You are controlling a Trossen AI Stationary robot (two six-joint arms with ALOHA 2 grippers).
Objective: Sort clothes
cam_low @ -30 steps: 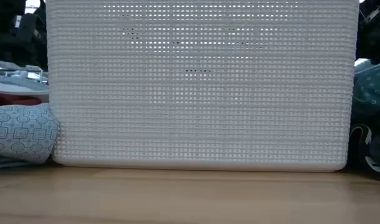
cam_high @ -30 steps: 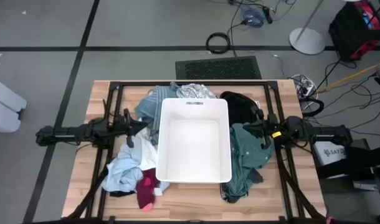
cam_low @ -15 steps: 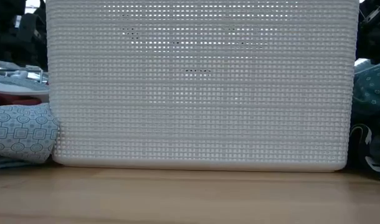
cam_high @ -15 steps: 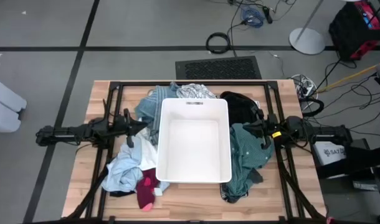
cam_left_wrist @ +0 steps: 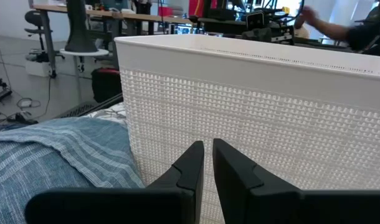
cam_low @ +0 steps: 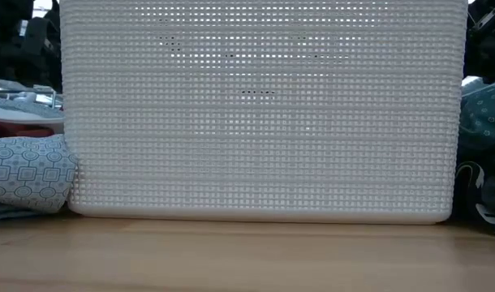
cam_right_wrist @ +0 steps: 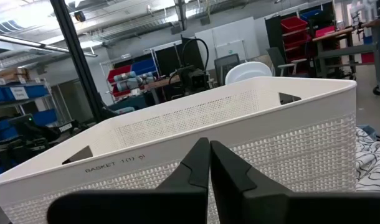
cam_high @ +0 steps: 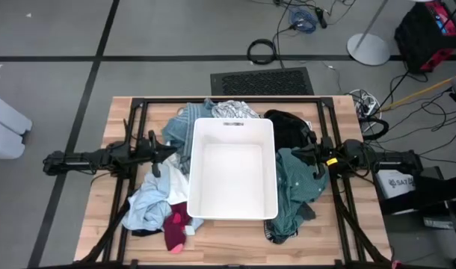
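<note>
The clothes lie in heaps around a white bin (cam_high: 233, 208) at the table's middle. Blue striped cloth (cam_high: 179, 131) and light blue cloth (cam_high: 149, 202) lie on its left, with a magenta piece (cam_high: 174, 228) at the near left. White-grey patterned cloth (cam_high: 232, 110) and a black garment (cam_high: 288, 127) lie behind it, and a teal green garment (cam_high: 295, 187) on its right. My left gripper (cam_left_wrist: 208, 155) points level at the bin's left wall over the striped cloth (cam_left_wrist: 59, 149), open by a narrow gap, nothing between its fingers. My right gripper (cam_right_wrist: 209, 149) faces the bin's right wall, shut and empty.
The bin's mesh wall (cam_low: 260, 113) fills the low view, with patterned blue cloth (cam_low: 28, 174) on one side and teal cloth (cam_low: 483, 113) on the other. Black frame rails (cam_high: 138, 112) run over the table. Bare wood shows along the near edge (cam_high: 228, 250). A person's arm (cam_left_wrist: 339, 25) shows beyond the table.
</note>
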